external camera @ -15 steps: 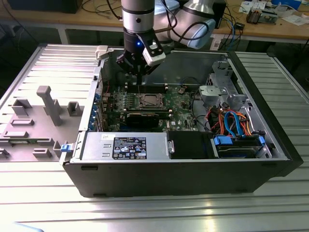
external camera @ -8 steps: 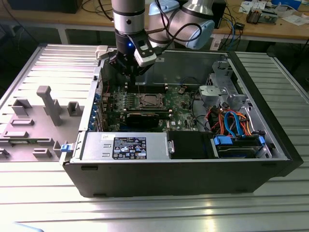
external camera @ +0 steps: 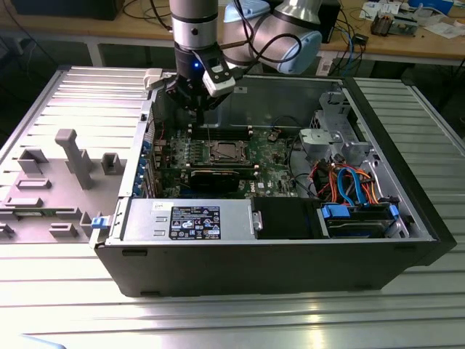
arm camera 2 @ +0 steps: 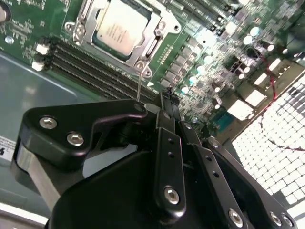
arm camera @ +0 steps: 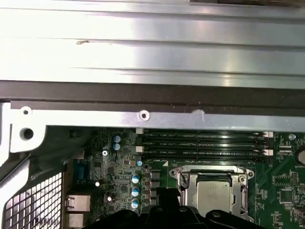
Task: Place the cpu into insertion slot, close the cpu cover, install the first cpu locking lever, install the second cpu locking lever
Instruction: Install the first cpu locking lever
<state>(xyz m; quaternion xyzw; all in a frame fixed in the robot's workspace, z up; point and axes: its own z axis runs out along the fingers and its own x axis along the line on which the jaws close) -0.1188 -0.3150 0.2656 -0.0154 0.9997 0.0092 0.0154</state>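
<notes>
The black pincer [external camera: 197, 107] hangs above the rear of the open dark computer case [external camera: 290, 262] on the ribbed metal desk [external camera: 73, 305], its fingers drawn together with nothing between them. The small square cpu with its silver-grey metal top [arm camera 2: 120, 29] already sits in the silver-rimmed insertion slot [arm camera 2: 148, 51] on the green circuit board [arm camera: 281, 191]. The thin silvery cpu cover frame [arm camera: 182, 177] lies around it; in the first wrist view the pincer's body cuts off its near edge.
</notes>
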